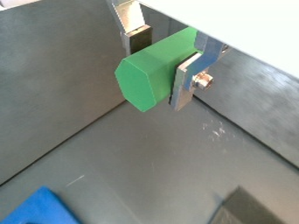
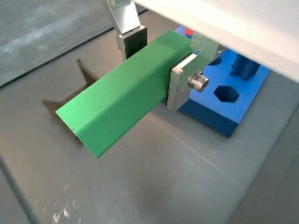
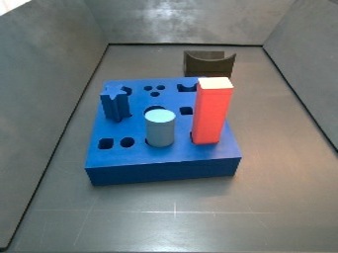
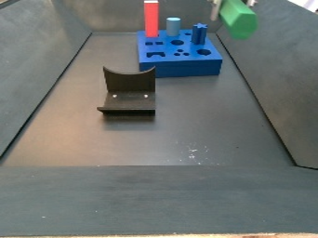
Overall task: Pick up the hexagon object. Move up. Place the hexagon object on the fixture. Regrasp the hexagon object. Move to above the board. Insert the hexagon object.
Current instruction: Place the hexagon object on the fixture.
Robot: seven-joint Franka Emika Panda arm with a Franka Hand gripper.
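Note:
My gripper (image 1: 162, 61) is shut on the hexagon object (image 1: 156, 77), a matte green prism bar, and holds it in the air. In both wrist views the bar sits between the silver fingers (image 2: 184, 83) and sticks far out past them (image 2: 114, 105). In a side view the green bar (image 4: 236, 19) hangs high in front of the tray's right wall, right of the board (image 4: 187, 67); the gripper is cut off by the picture's edge there. The blue board (image 3: 165, 166) lies below and beside the bar (image 2: 230, 101). The dark fixture (image 4: 126, 91) stands apart on the floor (image 3: 208, 63).
On the board stand a tall red block (image 3: 212, 111), a pale blue cylinder (image 3: 160, 128) and a dark blue piece (image 3: 113, 104). The tray has a dark grey floor and sloping walls (image 3: 53, 119) all round.

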